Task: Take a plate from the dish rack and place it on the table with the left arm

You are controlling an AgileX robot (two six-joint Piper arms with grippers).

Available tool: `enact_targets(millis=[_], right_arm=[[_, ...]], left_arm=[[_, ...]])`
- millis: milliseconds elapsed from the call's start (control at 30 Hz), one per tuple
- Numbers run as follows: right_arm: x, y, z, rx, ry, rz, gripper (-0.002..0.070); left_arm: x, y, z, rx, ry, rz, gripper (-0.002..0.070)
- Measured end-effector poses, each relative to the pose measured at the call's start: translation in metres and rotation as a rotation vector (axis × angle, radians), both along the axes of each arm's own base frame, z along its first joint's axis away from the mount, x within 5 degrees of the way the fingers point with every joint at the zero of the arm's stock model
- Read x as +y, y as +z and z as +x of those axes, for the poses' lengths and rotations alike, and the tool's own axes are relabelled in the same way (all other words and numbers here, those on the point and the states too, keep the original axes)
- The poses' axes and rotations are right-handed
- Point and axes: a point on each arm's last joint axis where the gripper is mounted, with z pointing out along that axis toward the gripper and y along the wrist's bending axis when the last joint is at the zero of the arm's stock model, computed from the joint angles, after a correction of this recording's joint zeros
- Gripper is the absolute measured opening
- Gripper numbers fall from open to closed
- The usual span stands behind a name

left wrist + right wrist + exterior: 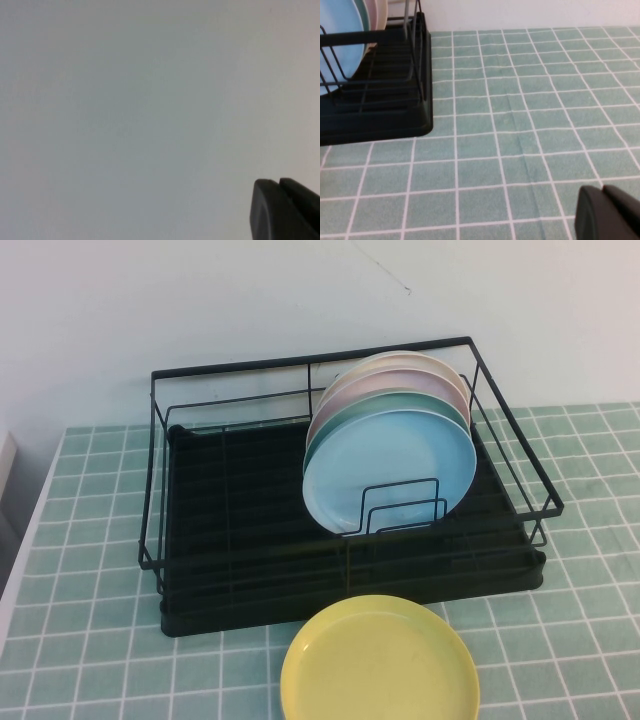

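The sky-blue plate (390, 475) stands upright at the front of a row of plates in the black dish rack (250, 540), leaning on the wire dividers. It also shows in the right wrist view (337, 30). Neither arm shows in the high view. My left gripper (278, 182) is shut and empty, facing a blank pale wall, with no plate or rack in its view. My right gripper (602, 189) is shut and empty, low over the tiled table (520, 100), to the right of the rack (380, 125).
Behind the blue plate stand a mint-green plate (385, 412), a pink one and a cream one. A yellow plate (380, 665) lies flat on the table (90, 640) in front of the rack. The rack's left half holds no plates.
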Motion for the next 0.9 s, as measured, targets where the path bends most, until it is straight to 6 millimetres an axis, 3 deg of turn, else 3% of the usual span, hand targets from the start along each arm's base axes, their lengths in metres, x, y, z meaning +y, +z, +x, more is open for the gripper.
enact_targets(millis=[167,333,533,733,900], right_arm=[[0.0,0.0,0.0,0.0,0.0,0.0,-0.0003],[0.0,0.0,0.0,0.0,0.0,0.0,-0.0003],[0.0,0.0,0.0,0.0,0.0,0.0,-0.0003],[0.0,0.0,0.0,0.0,0.0,0.0,-0.0003],[0.0,0.0,0.0,0.0,0.0,0.0,-0.0003]], left_arm=[[-0.001,0.015,0.019,0.277,-0.009,0.009,-0.0003],[-0.004,0.005,0.054,0.664,-0.045,-0.009,-0.0003],[-0.014,0.011,0.097,1.003,-0.12,0.205,-0.0003],[-0.031,0.022,0.144,1.087,-0.309,0.365,-0.0003],[-0.042,0.032,0.179,0.958,-0.447,0.196,-0.0003]])
